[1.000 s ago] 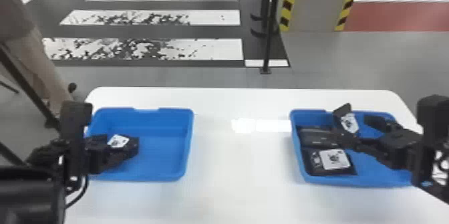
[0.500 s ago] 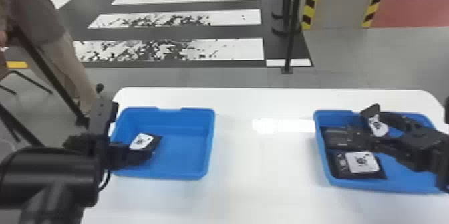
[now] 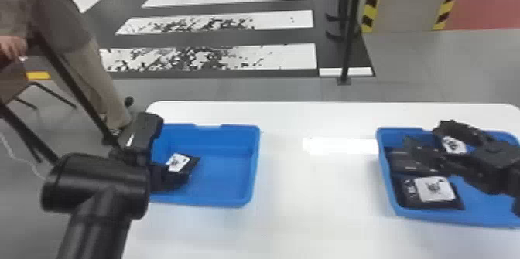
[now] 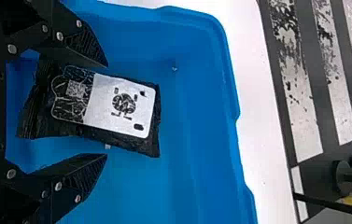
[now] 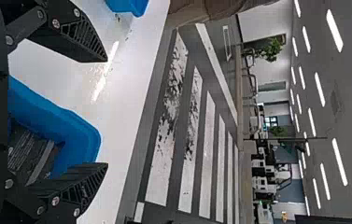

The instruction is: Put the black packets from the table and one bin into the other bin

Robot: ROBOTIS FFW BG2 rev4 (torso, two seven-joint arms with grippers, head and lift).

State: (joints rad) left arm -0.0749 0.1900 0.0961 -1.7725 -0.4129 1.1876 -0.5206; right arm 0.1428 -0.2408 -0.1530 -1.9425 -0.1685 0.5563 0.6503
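Packet lies in the left bin, white label up, within reach of my left claw. From the left wrist I see that claw released, its fingers parted on either side of the packet, gripping nothing.

My right claw is over the right bin, also released, its fingers wide apart. Beneath and beside it, that bin holds a labelled packet at the near side, a dark packet just behind, and another label farther back. Both bins sit on the white table.
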